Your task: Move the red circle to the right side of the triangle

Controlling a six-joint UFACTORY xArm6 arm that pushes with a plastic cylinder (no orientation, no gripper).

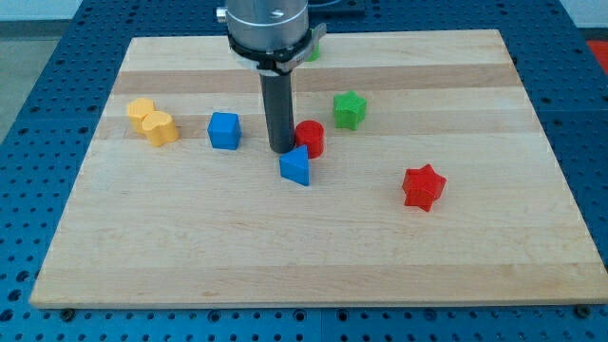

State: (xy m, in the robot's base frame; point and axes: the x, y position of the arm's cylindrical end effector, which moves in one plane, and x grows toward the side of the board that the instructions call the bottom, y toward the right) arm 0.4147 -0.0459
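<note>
The red circle (311, 138) stands near the board's middle, just above the blue triangle (296, 167) and touching or almost touching it. My tip (282, 150) rests on the board right against the red circle's left side, just above and left of the blue triangle. The rod rises straight up to the arm's grey head at the view's top.
A blue cube (224, 130) lies left of my tip. A yellow block (152, 121) sits at the far left. A green star (350, 109) is up and right of the red circle. A red star (423, 186) lies to the right. A green block (312, 49) peeks from behind the arm.
</note>
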